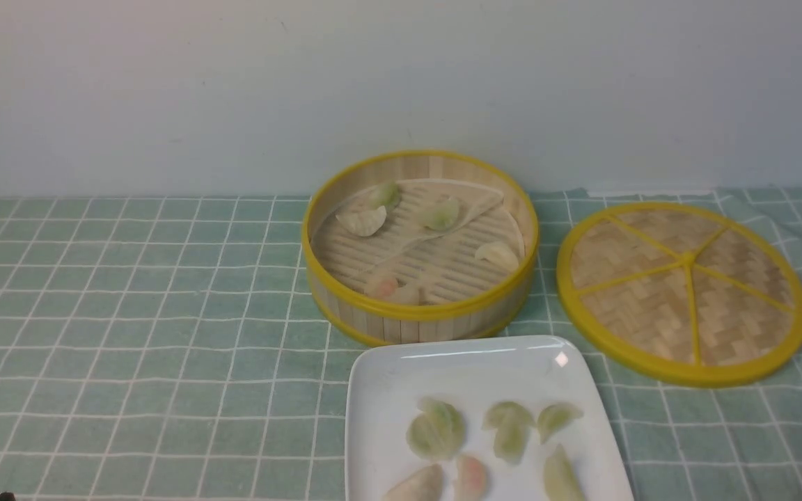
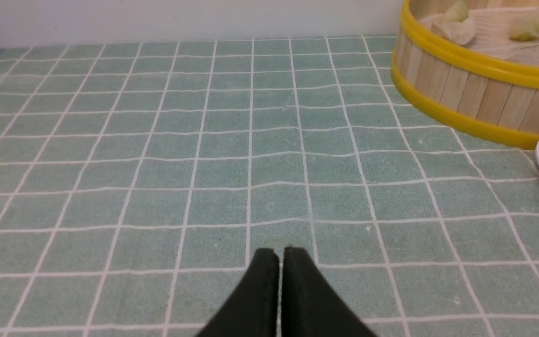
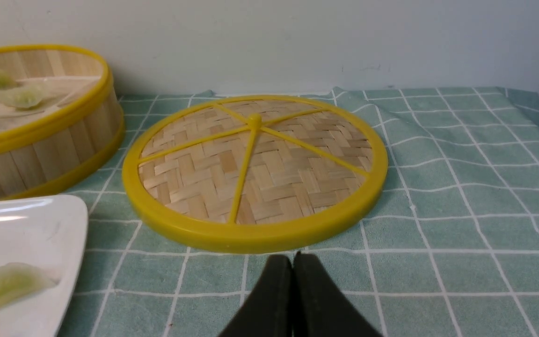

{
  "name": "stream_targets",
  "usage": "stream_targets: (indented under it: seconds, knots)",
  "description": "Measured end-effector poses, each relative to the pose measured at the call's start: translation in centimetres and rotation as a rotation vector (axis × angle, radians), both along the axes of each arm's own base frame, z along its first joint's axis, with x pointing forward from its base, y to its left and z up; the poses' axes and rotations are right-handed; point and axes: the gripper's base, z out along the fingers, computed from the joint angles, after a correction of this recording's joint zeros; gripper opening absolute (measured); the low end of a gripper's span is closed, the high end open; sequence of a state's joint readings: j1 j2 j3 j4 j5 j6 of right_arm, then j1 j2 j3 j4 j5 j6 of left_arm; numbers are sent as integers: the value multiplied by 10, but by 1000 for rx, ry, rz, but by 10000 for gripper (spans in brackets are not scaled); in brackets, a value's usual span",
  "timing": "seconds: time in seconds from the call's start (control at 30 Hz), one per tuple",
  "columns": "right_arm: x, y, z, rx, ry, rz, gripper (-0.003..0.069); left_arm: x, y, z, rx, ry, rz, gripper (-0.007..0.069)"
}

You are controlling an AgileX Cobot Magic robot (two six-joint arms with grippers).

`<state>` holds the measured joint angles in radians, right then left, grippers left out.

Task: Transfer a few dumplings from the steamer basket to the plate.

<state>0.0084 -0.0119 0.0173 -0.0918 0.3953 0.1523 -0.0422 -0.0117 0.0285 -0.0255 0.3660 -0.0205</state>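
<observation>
The steamer basket (image 1: 420, 316) stands at the centre back and holds several dumplings (image 1: 363, 220) on a white liner. The white plate (image 1: 387, 390) lies just in front of it with several dumplings (image 1: 436, 429) on it. My left gripper (image 2: 279, 256) is shut and empty, low over the bare cloth well left of the basket (image 2: 466, 93). My right gripper (image 3: 293, 260) is shut and empty, well short of the lid's near rim, right of the plate (image 3: 40, 224). Neither gripper shows in the front view, apart from a dark scrap at the bottom left corner.
The flat woven yellow-rimmed lid (image 1: 683, 289) lies right of the basket, also in the right wrist view (image 3: 255, 173). A green checked cloth (image 1: 129, 313) covers the table, wrinkled at the back right. A pale wall stands close behind.
</observation>
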Motion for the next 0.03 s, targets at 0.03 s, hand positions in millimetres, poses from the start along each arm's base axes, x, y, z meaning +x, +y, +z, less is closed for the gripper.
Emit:
stream_targets:
  seconds: [0.03]
  knots:
    - [0, 0, 0, 0, 0, 0, -15, 0, 0, 0, 0, 0, 0, -6]
